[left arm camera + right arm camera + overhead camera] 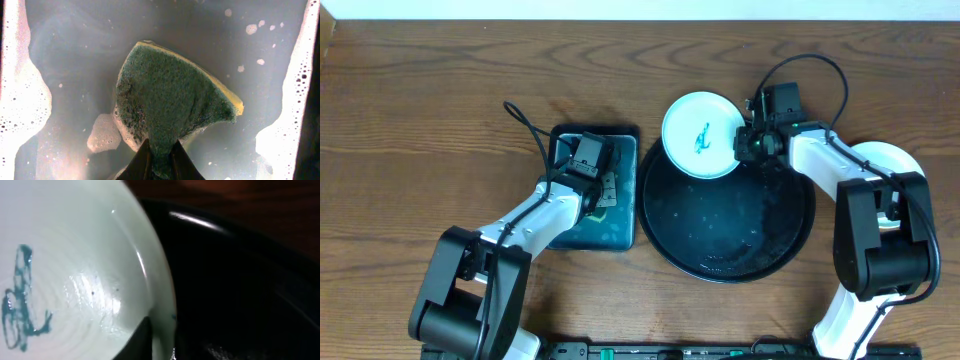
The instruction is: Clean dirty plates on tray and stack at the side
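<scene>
A pale mint plate with a teal scribble rests on the top-left rim of the round black tray. My right gripper is shut on its right rim. In the right wrist view the plate shows wet streaks, and its edge sits between my fingers at the gripper, with the tray behind it. My left gripper is down in the teal tray, shut on a green and yellow sponge.
The teal tray's floor holds soapy water with foam along its sides. A white plate lies on the table to the right of the black tray, partly under my right arm. Bare wood runs along the back and left.
</scene>
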Robot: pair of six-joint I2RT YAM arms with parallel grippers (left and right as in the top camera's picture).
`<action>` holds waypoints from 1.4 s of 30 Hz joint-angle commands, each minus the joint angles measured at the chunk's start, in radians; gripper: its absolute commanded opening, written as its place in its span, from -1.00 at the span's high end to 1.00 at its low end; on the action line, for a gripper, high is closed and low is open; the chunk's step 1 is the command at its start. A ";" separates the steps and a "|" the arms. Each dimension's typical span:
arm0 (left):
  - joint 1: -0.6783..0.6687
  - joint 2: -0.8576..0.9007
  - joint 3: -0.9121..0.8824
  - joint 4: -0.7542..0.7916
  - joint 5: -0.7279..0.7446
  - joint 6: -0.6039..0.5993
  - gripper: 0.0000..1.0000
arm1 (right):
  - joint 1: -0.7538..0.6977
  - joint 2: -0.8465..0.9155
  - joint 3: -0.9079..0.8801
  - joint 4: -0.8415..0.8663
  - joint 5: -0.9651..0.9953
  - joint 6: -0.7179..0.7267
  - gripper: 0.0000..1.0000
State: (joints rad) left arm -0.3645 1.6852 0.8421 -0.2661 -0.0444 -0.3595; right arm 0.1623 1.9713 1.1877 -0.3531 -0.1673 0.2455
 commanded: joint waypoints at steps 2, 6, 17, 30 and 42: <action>0.000 0.053 -0.020 -0.018 0.010 0.002 0.85 | 0.008 0.007 0.011 -0.042 0.021 0.010 0.85; 0.000 0.053 -0.020 -0.020 0.010 0.002 0.85 | 0.003 -0.047 0.011 -0.140 0.021 0.000 0.97; 0.000 0.053 -0.020 -0.021 0.011 0.002 0.85 | 0.032 -0.196 0.004 -0.491 0.021 -0.007 0.98; 0.000 0.053 -0.020 -0.028 0.010 0.002 0.85 | 0.053 -0.190 -0.246 -0.273 0.021 0.013 0.93; 0.000 0.053 -0.020 -0.028 0.011 0.002 0.85 | 0.053 -0.190 -0.288 -0.155 0.021 0.012 0.86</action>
State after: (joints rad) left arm -0.3645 1.6859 0.8440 -0.2707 -0.0444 -0.3595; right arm 0.2012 1.7416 0.9291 -0.5220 -0.1505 0.2558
